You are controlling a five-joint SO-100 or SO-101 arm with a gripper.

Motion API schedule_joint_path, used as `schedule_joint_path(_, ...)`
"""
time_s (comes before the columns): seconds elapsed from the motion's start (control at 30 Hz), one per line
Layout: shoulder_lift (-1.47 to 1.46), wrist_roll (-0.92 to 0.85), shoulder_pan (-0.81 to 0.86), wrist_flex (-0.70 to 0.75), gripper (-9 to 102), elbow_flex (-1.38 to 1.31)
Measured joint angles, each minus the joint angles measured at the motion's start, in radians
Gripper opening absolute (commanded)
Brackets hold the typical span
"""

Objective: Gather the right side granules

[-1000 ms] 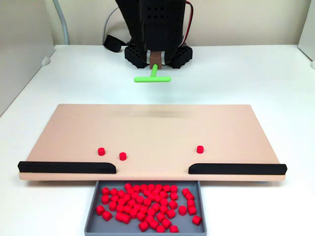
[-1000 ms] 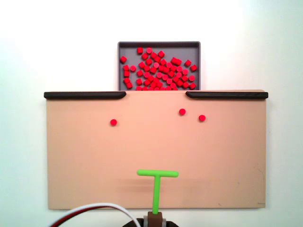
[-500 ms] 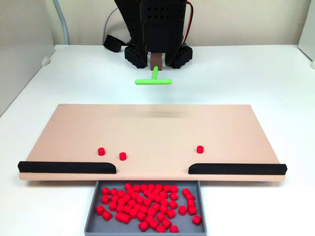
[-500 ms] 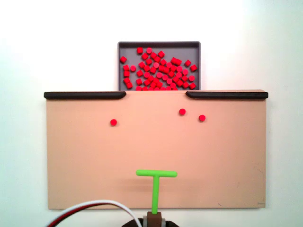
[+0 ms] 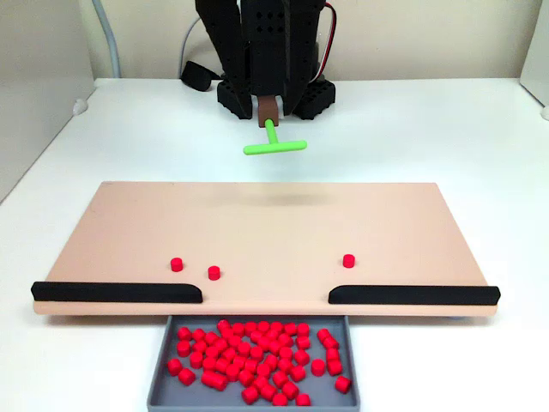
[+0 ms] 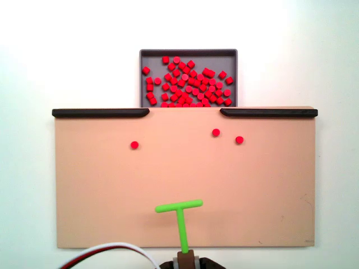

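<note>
Two red granules (image 6: 216,132) (image 6: 239,139) lie on the tan board's right half in the top-down fixed view; in the front fixed view the same pair (image 5: 176,264) (image 5: 214,273) shows on the left. A lone red granule (image 6: 134,145) (image 5: 348,260) sits on the other half. My gripper (image 5: 268,112) (image 6: 185,259) is shut on the stem of a green T-shaped stick (image 5: 274,146) (image 6: 180,210). The stick's crossbar hangs tilted over the board's edge nearest the arm, well short of all the granules.
The tan board (image 5: 257,223) (image 6: 269,190) carries two black rails (image 5: 120,292) (image 5: 412,294) with a gap between them. Below that gap a grey tray (image 5: 159,369) (image 6: 145,84) holds several red granules. White table surrounds the board; the arm's black base (image 5: 274,90) stands behind.
The green stick has swung slightly, and its crossbar is now tilted instead of level. It shifted a little left in the top-down view. The granules have not moved.
</note>
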Motion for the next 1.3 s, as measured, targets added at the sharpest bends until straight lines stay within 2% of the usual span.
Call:
schedule_joint_path(0.33,0.0,-0.387,0.104,-0.002,0,0.0)
schedule_joint_path(0.6,-0.055,-0.811,0.232,-0.005,0,-0.017)
schedule_joint_path(1.0,-0.314,-1.434,0.365,-0.009,0,-0.239)
schedule_joint_path(1.3,-0.482,-1.482,0.425,-0.005,0,-0.417)
